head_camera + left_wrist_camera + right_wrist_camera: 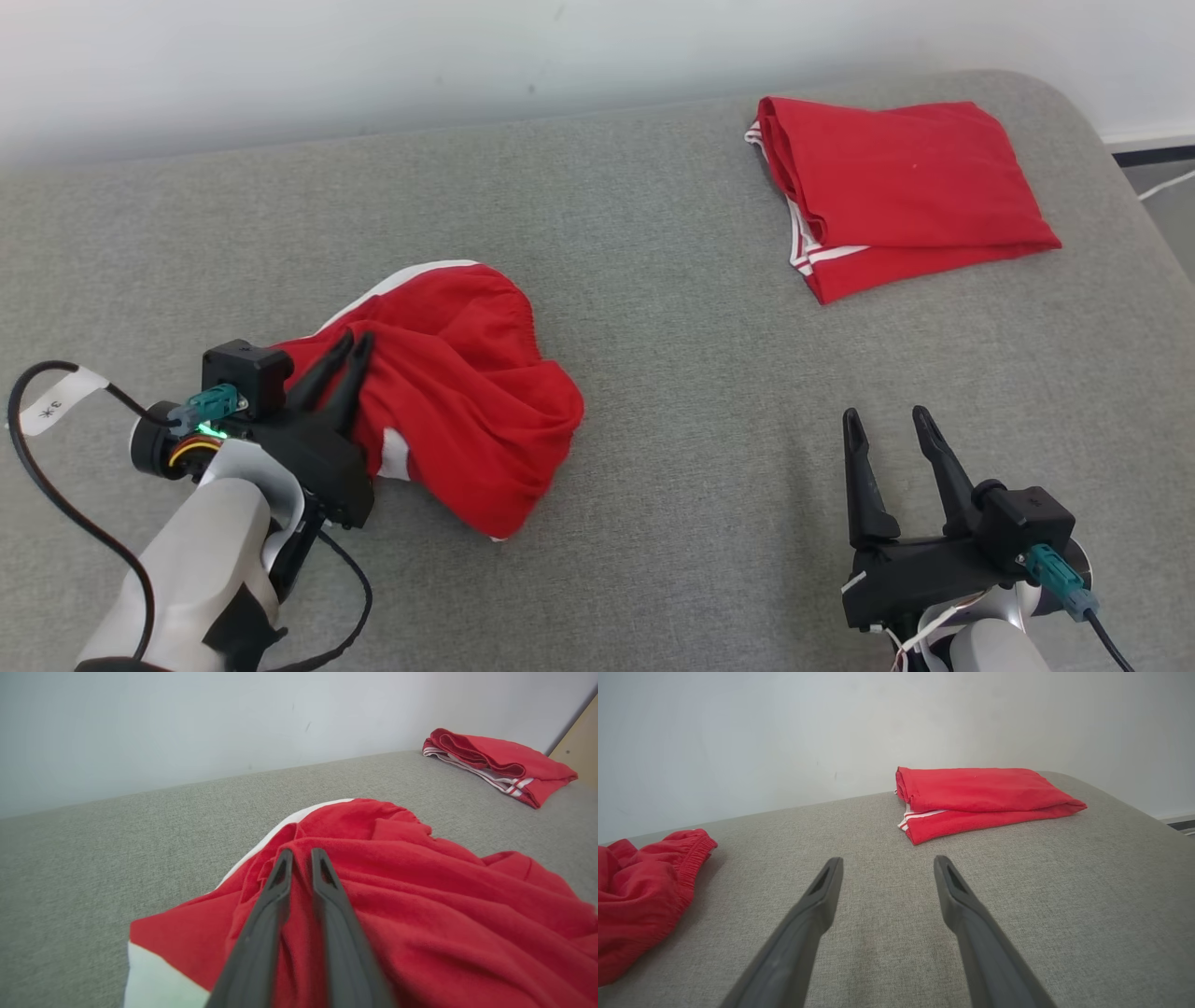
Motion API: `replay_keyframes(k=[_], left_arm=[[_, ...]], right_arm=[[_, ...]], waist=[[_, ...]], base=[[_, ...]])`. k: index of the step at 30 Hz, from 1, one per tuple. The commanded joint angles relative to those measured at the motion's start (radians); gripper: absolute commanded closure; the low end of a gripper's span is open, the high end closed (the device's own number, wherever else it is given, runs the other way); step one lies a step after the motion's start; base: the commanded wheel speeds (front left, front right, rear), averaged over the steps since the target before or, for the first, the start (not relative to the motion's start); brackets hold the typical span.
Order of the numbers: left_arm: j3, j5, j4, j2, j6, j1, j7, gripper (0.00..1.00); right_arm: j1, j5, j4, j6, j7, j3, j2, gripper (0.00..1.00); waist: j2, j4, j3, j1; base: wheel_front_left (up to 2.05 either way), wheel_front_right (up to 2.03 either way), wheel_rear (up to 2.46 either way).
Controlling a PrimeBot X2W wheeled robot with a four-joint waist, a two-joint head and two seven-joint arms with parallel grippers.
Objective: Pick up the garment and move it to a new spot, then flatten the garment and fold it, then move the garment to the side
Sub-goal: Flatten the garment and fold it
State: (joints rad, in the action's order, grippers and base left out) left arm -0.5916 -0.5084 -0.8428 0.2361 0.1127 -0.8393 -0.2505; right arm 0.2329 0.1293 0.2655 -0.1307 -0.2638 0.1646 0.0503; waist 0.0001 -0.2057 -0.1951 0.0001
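Grey padded surface [653, 373]: crumpled garment [457, 401] pinched for the lift.
The crumpled garment lies well to the left of the folded garment [906, 187] and nearer me. My left gripper [355, 338] is clamped on a fold of it. My right gripper [887, 417] stands apart, empty, nearer me than the folded garment. I'd lift slowly and straight up, checking the pinch holds before carrying.

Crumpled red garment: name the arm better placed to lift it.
Left. The left gripper is shut on the crumpled red garment; the right gripper stands open over the grey surface, apart from it.
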Motion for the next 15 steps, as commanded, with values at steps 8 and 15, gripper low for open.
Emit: replay_keyframes(k=[8,15], left_arm=[[0.124,0.041,0.214,-0.016,-0.037,0.137,-0.015,0.00],[0.225,0.078,0.456,-0.019,-0.080,0.353,-0.015,0.00]], right_arm=[[-0.027,0.001,-0.007,0.000,-0.001,-0.015,0.000,0.00],[-0.046,0.003,-0.012,0.000,-0.001,-0.019,0.000,0.00]], waist=[[-0.0001,0.062,0.022,-0.0001],[-0.0001,0.105,0.032,-0.0001]], base=[[0.00,0.00,0.00],[0.00,0.00,0.00]])
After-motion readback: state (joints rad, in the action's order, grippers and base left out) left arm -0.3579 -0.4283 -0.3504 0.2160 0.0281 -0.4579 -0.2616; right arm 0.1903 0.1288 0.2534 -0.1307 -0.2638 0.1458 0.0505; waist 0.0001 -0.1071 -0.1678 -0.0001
